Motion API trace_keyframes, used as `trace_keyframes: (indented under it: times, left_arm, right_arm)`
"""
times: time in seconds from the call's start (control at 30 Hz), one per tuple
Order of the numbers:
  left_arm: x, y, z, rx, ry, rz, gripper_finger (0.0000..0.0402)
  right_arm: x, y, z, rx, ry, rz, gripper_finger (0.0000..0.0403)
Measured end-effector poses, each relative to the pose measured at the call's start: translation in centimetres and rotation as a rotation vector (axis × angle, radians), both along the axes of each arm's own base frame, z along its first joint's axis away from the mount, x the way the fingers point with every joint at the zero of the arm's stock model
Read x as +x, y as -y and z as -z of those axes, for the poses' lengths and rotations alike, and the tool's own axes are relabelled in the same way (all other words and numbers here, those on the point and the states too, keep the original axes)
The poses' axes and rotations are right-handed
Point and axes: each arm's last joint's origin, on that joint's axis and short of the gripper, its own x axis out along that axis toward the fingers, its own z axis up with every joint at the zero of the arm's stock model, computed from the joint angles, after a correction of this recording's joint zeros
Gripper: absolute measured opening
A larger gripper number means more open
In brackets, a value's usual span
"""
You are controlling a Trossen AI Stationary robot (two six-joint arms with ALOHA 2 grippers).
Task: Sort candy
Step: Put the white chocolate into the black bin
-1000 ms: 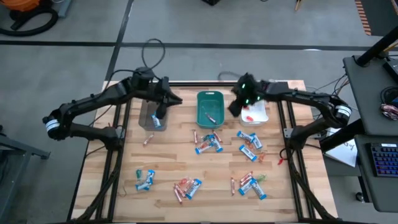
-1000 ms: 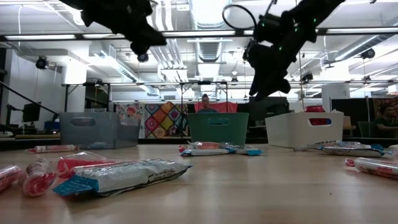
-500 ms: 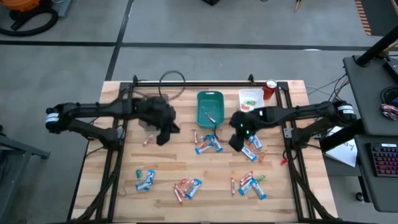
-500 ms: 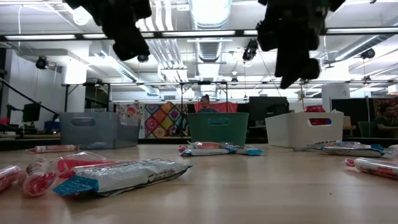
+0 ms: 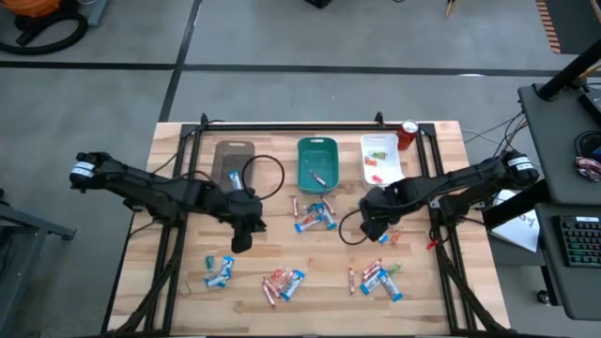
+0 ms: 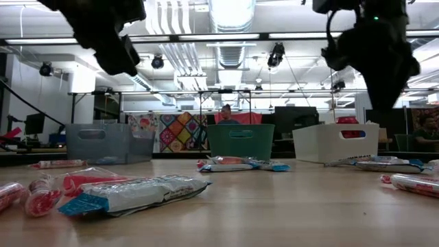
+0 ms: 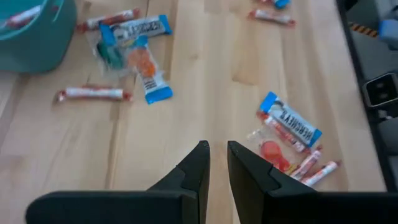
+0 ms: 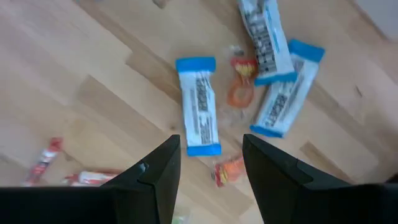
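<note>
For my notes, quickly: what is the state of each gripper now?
Left gripper: nearly closed, holding nothing.
Right gripper: open, empty, above a blue-and-white candy bar.

The worktop [image 5: 310, 253] is pale, planked wood with visible grain and a smooth, lightly satin finish. The candy [image 8: 198, 113] sits in glossy, crinkled plastic wrappers, some printed blue and white, others clear. The teal tray [image 5: 317, 165] and white tray [image 5: 364, 160] look like smooth moulded plastic, and each tool's fingers [image 7: 191, 174] are matt black plastic.
</note>
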Motion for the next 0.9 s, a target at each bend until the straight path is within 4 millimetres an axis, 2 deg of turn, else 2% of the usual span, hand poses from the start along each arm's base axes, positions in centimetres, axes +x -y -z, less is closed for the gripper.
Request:
trace_keyframes:
  times: [0.2,0.47,0.67,0.77,0.9]
  left_arm:
    - [-1.0,0.1,-0.1,-0.009,0.034,0.008,0.0041]
    - [-3.4,-0.7,-3.7,0.063,0.231,-0.026,0.0041]
    - [-6.0,-1.6,-6.1,0.106,0.379,-0.112,0.0041]
    - [-7.0,-1.9,-6.9,0.103,0.432,-0.133,0.0041]
    - [-7.7,-2.0,-7.4,0.105,0.469,-0.142,0.0041]
  right_arm:
    - [-0.8,-0.2,1.9,-0.021,-0.035,0.030,0.0164]
    - [-0.3,-0.3,4.3,-0.005,0.022,0.022,0.0164]
    - [0.5,-1.1,6.7,0.020,-0.079,-0.013,0.0164]
    - [0.9,-1.6,8.2,0.024,-0.147,-0.044,0.0164]
    - [1.7,-1.9,9.1,0.017,-0.187,-0.072,0.0164]
